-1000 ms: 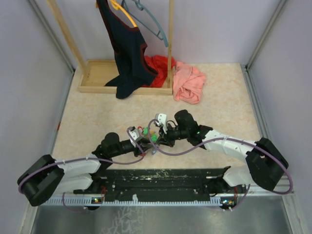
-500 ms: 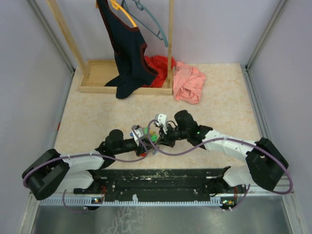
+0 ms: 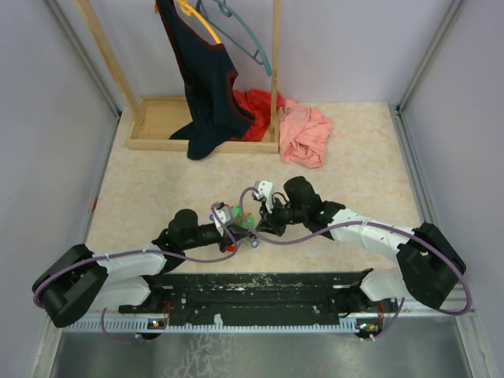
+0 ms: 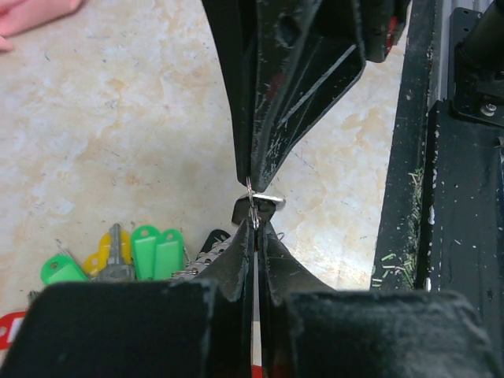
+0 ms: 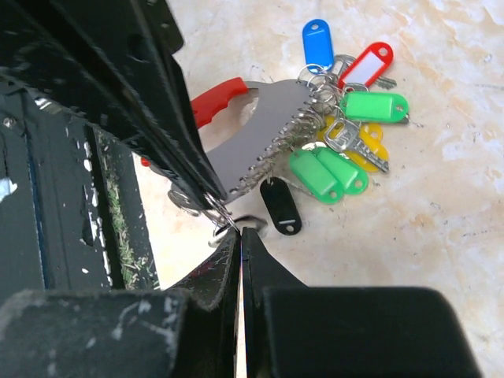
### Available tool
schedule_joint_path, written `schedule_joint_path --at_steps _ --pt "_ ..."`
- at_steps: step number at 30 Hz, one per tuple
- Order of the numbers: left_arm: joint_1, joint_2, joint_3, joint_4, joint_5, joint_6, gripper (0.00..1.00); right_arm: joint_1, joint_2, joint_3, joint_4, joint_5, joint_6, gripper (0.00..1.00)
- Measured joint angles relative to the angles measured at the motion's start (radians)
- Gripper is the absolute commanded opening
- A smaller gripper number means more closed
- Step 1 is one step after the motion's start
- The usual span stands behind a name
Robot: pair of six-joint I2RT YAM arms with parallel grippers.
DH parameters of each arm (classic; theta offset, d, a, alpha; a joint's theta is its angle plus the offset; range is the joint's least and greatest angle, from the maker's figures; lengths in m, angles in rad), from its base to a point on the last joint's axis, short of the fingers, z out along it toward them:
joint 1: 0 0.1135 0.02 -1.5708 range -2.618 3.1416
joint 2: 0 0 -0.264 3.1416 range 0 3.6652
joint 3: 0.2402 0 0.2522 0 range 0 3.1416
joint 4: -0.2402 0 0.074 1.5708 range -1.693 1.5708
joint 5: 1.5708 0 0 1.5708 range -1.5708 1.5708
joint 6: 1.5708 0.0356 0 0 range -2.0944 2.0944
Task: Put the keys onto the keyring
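Black-fingered, the left tool (image 4: 253, 236) is clamping a thin wire ring (image 4: 253, 203) at its very tip. The right tool (image 5: 240, 236) is meeting it nose to nose, its fingers pressing together on the same ring. Just beside them, the keyring (image 5: 260, 138), red-handled with a grey toothed plate, is lying on the mottled bench (image 4: 118, 118). The keys (image 5: 340, 169) are clustering along its toothed edge, their blue, red, green, yellow and black tags fanning outward.

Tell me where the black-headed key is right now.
In the right wrist view, the black-headed key sits just beyond the right fingers, below the green keys and at the grey toothed edge of the keyring.
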Motion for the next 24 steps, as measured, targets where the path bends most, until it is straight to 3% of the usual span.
schedule_joint_path --at_steps 24 --pt "0.0 -0.074 -0.069 0.114 0.024 0.031 0.01 -0.019 0.156 0.033 -0.038 0.004 0.103 0.03"
